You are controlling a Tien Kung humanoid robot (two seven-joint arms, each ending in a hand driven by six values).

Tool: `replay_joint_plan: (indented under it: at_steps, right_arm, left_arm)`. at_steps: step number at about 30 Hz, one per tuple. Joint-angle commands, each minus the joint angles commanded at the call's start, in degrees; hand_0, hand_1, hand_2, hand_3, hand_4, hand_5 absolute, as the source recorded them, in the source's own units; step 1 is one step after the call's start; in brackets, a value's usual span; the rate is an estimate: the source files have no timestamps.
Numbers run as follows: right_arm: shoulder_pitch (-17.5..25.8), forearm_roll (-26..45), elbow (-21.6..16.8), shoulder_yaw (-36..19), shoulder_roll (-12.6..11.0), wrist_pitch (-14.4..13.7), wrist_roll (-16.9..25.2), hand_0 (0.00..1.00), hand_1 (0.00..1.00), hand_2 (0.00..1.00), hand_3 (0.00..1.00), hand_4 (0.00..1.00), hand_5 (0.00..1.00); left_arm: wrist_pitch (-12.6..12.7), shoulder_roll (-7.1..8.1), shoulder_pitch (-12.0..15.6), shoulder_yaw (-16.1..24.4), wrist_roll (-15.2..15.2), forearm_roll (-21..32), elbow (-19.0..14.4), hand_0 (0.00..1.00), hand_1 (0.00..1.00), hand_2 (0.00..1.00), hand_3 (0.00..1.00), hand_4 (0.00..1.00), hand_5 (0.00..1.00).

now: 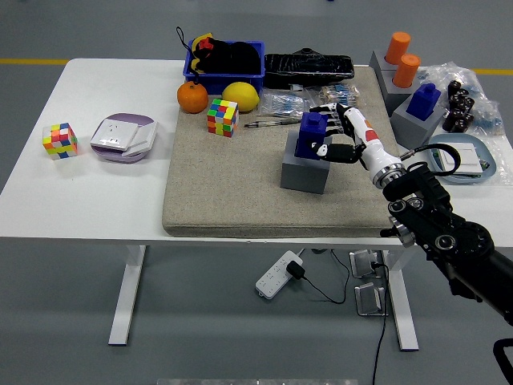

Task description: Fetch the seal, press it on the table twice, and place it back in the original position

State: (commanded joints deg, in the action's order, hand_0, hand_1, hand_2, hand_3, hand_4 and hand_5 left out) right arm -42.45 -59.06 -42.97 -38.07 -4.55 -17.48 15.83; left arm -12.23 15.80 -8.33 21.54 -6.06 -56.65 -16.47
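The right hand reaches in from the 4 o'clock corner, fingers part-curled around the blue seal, thumb low on its near face and fingertips at its upper far side; whether the grip is closed firmly cannot be told. The seal is being lowered upright into its grey holder near the centre of the beige mat. Risk: a shallow, off-centre grip may tilt the seal on lowering, jam it in the holder and drag or tip the holder. Beyond, toward 11 o'clock, pens and a puzzle cube lie close; a swinging move could strike them.
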Motion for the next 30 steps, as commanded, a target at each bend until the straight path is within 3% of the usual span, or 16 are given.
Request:
replay_joint_plan:
  at_steps: [30]
  right_arm:
    - [-0.32, 0.89, 1.88, 0.62, 0.89, -0.08, 0.84, 0.602, 0.439, 0.455, 0.479, 0.678, 0.002]
  left_arm:
    - [0.04, -0.24, -0.24, -0.09, -0.04, -0.21, 0.03, 0.825, 0.789, 0.753, 0.812, 0.724, 0.378]
